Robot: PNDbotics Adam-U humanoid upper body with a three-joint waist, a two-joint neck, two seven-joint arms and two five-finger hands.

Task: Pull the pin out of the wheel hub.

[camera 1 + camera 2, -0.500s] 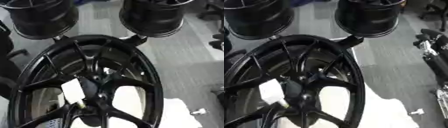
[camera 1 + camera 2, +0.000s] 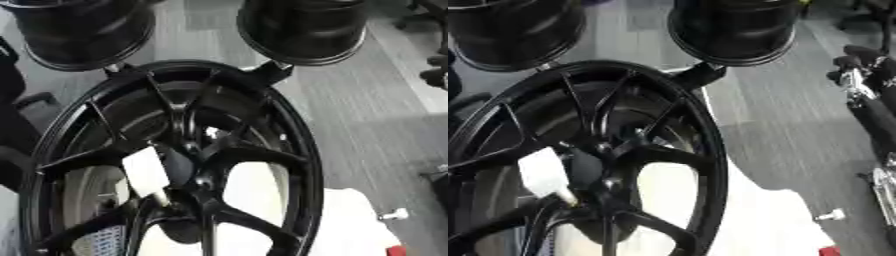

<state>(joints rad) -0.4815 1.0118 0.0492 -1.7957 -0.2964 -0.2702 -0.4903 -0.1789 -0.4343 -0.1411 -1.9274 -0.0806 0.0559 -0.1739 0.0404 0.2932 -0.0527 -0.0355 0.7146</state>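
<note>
Although the wheel hub [image 2: 188, 165] fills most of both views, the thing to be pulled is in plain view. A small pale glint [image 2: 211, 132] sits just above the centre where the black spokes meet, but it is not the pin. The pin, a white block on a short stem, stands just beside the centre, on its left. The wheel is carried on a white pad [image 2: 350, 225], bare only toward its right edge, and the hub centre lies well in from that edge.

Only the right robot hand [image 2: 855, 62] is shown, mostly in the right eye view, at the far end of a black and silver arm [image 2: 872, 115] along the right border. Whether it is spread, pressed together or pinching anything cannot be told. It is well apart from the wheel and touches nothing of it. The left robot hand is not seen.

From the right robot hand the pin lies to the left and nearer the body, past the rim and in front of the spokes. Its long axis runs aslant in the views, from the white block down to the right along the stem. The right side is therefore taken as the nearer one for the reach.
</note>
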